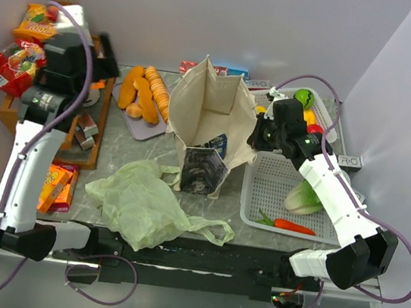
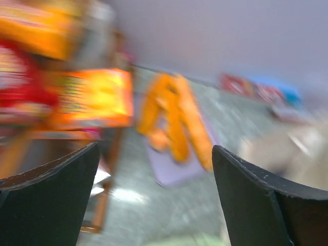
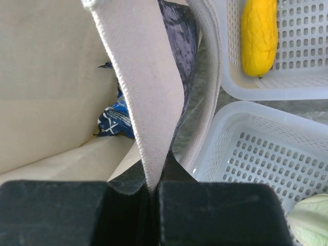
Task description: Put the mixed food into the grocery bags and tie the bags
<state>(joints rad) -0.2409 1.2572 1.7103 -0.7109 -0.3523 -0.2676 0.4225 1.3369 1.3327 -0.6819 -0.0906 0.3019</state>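
The beige canvas tote (image 1: 210,112) stands open mid-table, a blue snack packet (image 3: 115,120) lying inside it. My right gripper (image 3: 154,189) is shut on the tote's webbing handle (image 3: 146,97), at the tote's right rim (image 1: 258,134). The pale-green plastic bag (image 1: 145,203) lies crumpled in front of the tote. My left gripper (image 2: 154,197) is open and empty at the far left (image 1: 105,59), near orange (image 1: 36,23) and red (image 1: 15,66) snack packets. The left wrist view is blurred. A cabbage (image 1: 302,198) and carrot (image 1: 291,226) lie in the near basket.
Two white mesh baskets (image 1: 262,185) (image 1: 329,133) sit to the right, the far one holding a yellow fruit (image 3: 259,36) and a green piece (image 1: 304,97). Bread loaves (image 1: 145,92) rest on a purple tray. Orange boxes (image 1: 56,183) and a wooden rack (image 1: 96,139) stand at the left.
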